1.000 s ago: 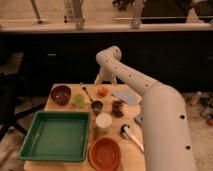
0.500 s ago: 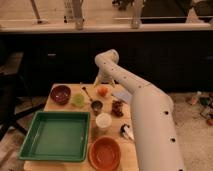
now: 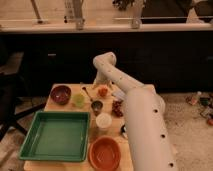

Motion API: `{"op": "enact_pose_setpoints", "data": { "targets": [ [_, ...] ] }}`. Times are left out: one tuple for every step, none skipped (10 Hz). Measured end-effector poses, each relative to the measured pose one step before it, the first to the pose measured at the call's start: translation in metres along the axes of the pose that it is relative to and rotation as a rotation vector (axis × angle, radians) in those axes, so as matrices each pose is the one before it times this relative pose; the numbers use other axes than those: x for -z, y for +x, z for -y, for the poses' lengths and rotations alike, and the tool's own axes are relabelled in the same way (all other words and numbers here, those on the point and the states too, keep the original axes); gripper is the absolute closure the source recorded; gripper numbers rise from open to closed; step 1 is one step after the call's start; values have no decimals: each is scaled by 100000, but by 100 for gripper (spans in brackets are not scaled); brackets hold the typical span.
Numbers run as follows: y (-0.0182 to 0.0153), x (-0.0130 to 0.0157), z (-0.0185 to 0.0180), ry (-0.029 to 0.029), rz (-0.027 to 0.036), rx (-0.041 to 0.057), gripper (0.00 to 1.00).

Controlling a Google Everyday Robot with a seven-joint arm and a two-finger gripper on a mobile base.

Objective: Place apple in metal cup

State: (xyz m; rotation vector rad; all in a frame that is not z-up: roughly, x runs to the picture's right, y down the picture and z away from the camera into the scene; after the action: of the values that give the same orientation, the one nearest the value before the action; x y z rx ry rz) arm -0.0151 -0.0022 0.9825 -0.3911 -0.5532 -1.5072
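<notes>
The apple (image 3: 103, 92), small and orange-red, sits at the back middle of the wooden table (image 3: 50, 106). The gripper (image 3: 102, 84) hangs at the end of the white arm (image 3: 142, 120), right above the apple and at or touching its top. The metal cup (image 3: 97, 105), short and dark grey, stands just in front of the apple, slightly to the left. The white cup (image 3: 103, 121) stands in front of the metal cup. The translucent green cup (image 3: 79, 100) is to the metal cup's left.
A dark red bowl (image 3: 61, 94) sits at the back left and a spoon (image 3: 87, 93) lies left of the apple. A dark red lumpy cluster (image 3: 117, 108) lies right of the metal cup. A green tray (image 3: 57, 135) fills the front left, an orange bowl (image 3: 105, 153) the front middle. The arm covers the table's right side.
The arm's thick lower part has swung closer and to the left, now hiding the white thing at the table's front right. The gripper stays over the apple. The objects have not moved.
</notes>
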Motion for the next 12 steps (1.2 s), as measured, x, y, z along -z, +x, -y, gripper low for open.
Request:
{"op": "enact_pose_setpoints", "data": {
  "targets": [
    [92, -232, 200, 482, 32, 151, 20],
    [162, -214, 134, 622, -487, 195, 20],
    [189, -202, 64, 761, -1019, 84, 20],
    [89, -200, 99, 400, -620, 207, 20],
    [4, -250, 112, 144, -85, 278, 20],
    [-9, -386, 209, 277, 425, 485, 20],
    [11, -232, 58, 93, 378, 182, 20],
    [-9, -305, 30, -80, 889, 225, 20],
    [-75, -288, -32, -417, 1054, 222, 24],
    [-53, -432, 80, -277, 1296, 269, 36],
    [52, -53, 57, 80, 339, 38, 44],
    [10, -90, -76, 97, 500, -148, 55]
  ]
}}
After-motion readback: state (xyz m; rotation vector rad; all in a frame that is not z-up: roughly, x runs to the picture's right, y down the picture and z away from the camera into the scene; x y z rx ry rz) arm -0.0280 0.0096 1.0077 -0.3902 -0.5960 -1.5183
